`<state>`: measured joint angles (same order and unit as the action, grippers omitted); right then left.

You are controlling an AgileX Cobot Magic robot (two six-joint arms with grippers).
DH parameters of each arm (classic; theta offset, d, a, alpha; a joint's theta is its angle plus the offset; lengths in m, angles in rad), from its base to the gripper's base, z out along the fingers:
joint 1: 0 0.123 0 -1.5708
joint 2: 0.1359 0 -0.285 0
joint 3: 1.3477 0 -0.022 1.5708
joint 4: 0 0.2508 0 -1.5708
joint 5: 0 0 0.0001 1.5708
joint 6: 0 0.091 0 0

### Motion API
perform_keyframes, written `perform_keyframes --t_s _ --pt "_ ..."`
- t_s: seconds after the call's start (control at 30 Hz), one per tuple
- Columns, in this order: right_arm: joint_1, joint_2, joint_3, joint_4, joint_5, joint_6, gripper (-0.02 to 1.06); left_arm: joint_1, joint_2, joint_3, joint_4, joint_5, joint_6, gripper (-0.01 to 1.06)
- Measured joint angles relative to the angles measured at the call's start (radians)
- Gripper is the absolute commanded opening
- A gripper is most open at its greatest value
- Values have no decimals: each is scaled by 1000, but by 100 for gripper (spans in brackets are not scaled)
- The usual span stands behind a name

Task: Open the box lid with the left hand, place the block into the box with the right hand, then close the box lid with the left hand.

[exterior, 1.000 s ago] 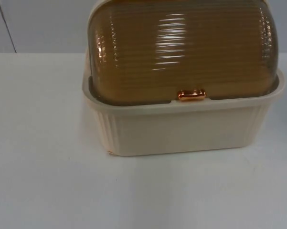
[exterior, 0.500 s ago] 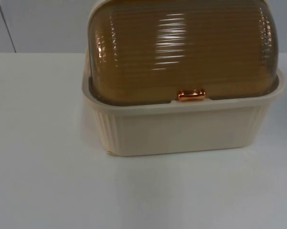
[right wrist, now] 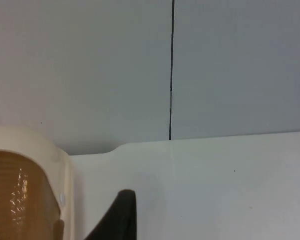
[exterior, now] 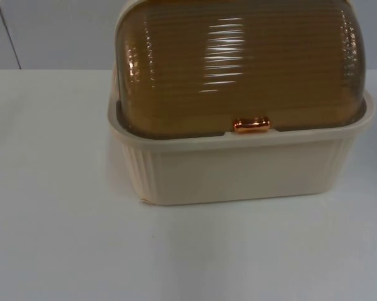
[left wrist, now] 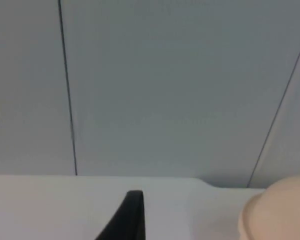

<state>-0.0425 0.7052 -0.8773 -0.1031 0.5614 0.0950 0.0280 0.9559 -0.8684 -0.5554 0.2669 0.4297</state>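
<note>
White table top [exterior: 63,238] is stretching back to a grey partition wall [exterior: 56,31], and sitting on it, toward the back and a touch right of centre, is a cream ribbed plastic box [exterior: 238,169] wearing a domed, translucent amber ribbed lid [exterior: 238,63]. That lid is sitting fully down, its small shiny copper handle [exterior: 251,124] resting right on the front rim, facing the camera. The box is lying with its long axis across the table, left to right, and its opening front is pointing toward the near edge. On my read, step 1 of 3 is only just getting going: the lid is not yet open. The left gripper [left wrist: 126,220] is moving high over the table, just beside the box's left end, with the cream corner [left wrist: 277,210] edging in alongside 1 black fingertip; how far apart its fingers are, I cannot tell. The right gripper [right wrist: 117,215] is hovering just beside the box's right end, amber lid and cream rim [right wrist: 35,145] close by; its finger spread I cannot tell either. Next, the left gripper is needing to come round to the front, catch that copper handle and roll the dome up and back.
</note>
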Motion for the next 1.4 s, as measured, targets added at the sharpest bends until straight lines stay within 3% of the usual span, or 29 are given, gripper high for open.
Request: perform_keyframes --t_s 0.2,0.43,0.6,0.73,0.87,1.0,1.13,1.4 --pt "0 -16 0 -27 -46 0 104 0 -57 0 -16 -29 0 102" --pt "0 -36 0 -44 -53 -21 104 0 -137 0 105 64 8 102" --pt "0 -131 2 -57 -62 -31 104 0 -294 0 180 65 8 102" --pt "0 -249 2 -66 -29 -31 104 0 -446 0 195 88 10 102" --pt "0 -419 2 -68 40 -67 104 0 -618 0 201 177 7 102" --pt "0 -527 2 -69 101 -82 104 0 -736 0 242 212 -56 102" --pt "0 -652 -2 -41 188 -95 104 0 -865 0 355 291 -167 102" --pt "45 -706 -48 53 309 -155 104 6 -955 -15 398 425 -212 102"
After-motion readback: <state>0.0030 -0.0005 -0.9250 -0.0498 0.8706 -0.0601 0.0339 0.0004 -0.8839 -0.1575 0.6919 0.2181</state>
